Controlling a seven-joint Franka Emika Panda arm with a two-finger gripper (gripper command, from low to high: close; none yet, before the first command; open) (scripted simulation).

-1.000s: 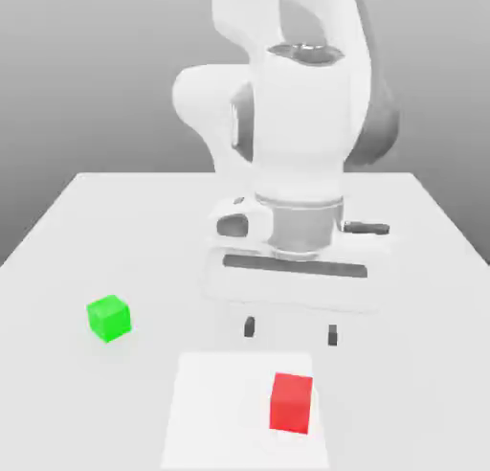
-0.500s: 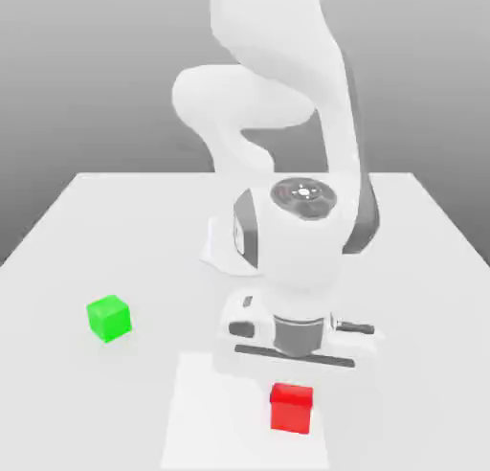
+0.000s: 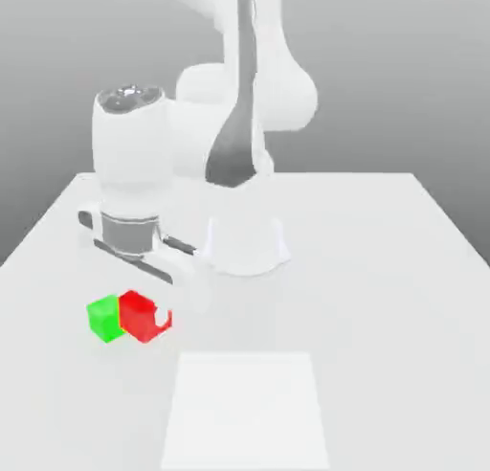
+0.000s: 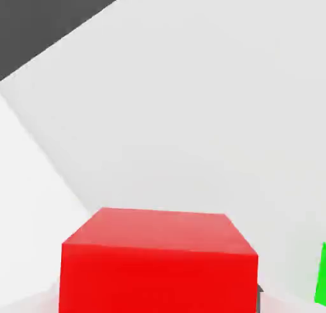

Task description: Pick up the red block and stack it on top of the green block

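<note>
Pincer (image 3: 144, 318) is clamped on your red block (image 3: 138, 315), just right of the green block (image 3: 105, 318); it looks light, rigid, flat-sided.

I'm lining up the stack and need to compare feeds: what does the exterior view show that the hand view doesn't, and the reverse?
Exterior view alone: the white arm leaning over the table, the pale square patch near the front edge, and the whole green block with the red block right beside it, overlapping it on the exterior view's right. The gripper is shut on the red block.

Hand view alone: the red block's top and front faces up close, and a dark background beyond the table edge.

Both: the red block, the green block (a sliver in the hand view), the table.
</note>
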